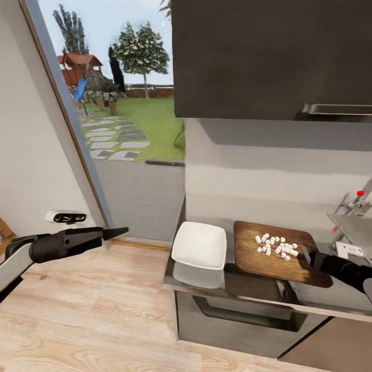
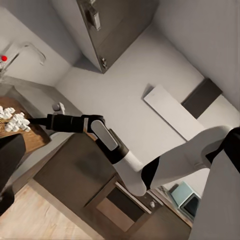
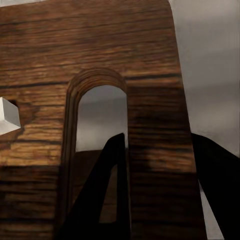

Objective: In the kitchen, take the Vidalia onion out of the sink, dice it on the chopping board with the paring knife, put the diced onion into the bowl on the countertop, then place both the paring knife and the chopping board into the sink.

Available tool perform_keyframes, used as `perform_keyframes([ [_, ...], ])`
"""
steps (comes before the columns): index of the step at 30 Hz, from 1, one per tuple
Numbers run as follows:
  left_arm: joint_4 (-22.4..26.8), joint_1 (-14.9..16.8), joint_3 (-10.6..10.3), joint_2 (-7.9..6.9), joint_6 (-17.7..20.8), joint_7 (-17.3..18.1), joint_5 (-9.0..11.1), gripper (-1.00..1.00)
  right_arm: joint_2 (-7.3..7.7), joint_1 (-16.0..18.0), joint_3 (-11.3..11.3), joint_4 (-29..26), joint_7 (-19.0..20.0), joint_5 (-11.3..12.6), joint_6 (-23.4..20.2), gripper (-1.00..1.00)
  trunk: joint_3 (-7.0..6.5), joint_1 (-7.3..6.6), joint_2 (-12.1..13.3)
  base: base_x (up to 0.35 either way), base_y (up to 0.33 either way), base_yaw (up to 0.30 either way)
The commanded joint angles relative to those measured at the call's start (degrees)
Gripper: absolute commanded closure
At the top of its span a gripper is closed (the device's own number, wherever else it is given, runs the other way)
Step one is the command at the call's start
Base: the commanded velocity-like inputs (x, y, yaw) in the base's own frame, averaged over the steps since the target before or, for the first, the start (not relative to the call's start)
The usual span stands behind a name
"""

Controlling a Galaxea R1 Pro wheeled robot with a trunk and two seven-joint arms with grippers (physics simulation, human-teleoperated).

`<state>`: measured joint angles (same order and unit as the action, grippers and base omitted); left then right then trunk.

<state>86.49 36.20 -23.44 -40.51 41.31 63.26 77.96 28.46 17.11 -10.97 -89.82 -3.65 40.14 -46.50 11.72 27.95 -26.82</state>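
**Diced onion on the board, right gripper at the handle slot**

The chopping board [image 1: 281,253] is held a little above the countertop [image 1: 258,289], just beside the white bowl [image 1: 199,245], which sits at the counter's left end close to the front edge. The board's near right corner reaches toward the front edge too. A cluster of pale onion pieces [image 1: 276,246] rests on the board's middle; the bowl holds nothing. Left of the counter the wooden floor [image 1: 88,315] lies open up to the glass door [image 1: 124,119].

The left gripper [image 1: 114,232] hangs over that floor, well apart from the counter, its fingers drawn to a closed point with nothing between them. The right gripper [image 1: 310,257] sits at the board's right end (its fingers are hard to make out from the head camera).

The right wrist camera fills that in: one dark finger [image 3: 107,195] shows through the handle slot [image 3: 100,120] and the other lies past the board's outer edge, with the wooden strip between them, so the gripper straddles the board's edge and holds it up. One white onion cube [image 3: 7,116] shows beside the slot.

The left wrist camera shows the right arm [image 2: 100,137] reaching to the board [image 2: 30,137], and the faucet [image 2: 30,50] with a red knob.
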Motion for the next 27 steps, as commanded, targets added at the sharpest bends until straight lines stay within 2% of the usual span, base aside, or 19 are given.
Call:
perform_keyframes([
  [1,-0.06,0.09,-0.18,-0.07,0.38,-0.03,0.46,-1.00,0.02,0.05,-0.03,-0.09,-0.40,0.65,-0.26,1.00,0.11,0.03,-0.12,0.000,0.302,0.000],
  [9,-0.07,0.09,-0.20,0.20,0.43,-0.15,0.21,-1.00,0.02,0.07,-0.10,-0.09,-0.48,0.64,-0.18,1.00,0.11,0.03,-0.12,0.005,0.295,0.000],
  [18,-0.07,0.06,-0.34,0.64,0.43,-0.38,0.11,-1.00,0.10,0.08,-0.11,-0.09,-0.48,0.64,-0.22,1.00,0.07,0.03,-0.12,0.003,0.020,0.000],
  [27,-0.05,0.05,-0.37,0.80,0.44,-0.48,-0.03,-1.00,0.02,0.08,-0.11,-0.09,-0.48,0.64,-0.17,1.00,-0.70,0.03,-0.12,0.000,0.000,0.000],
])
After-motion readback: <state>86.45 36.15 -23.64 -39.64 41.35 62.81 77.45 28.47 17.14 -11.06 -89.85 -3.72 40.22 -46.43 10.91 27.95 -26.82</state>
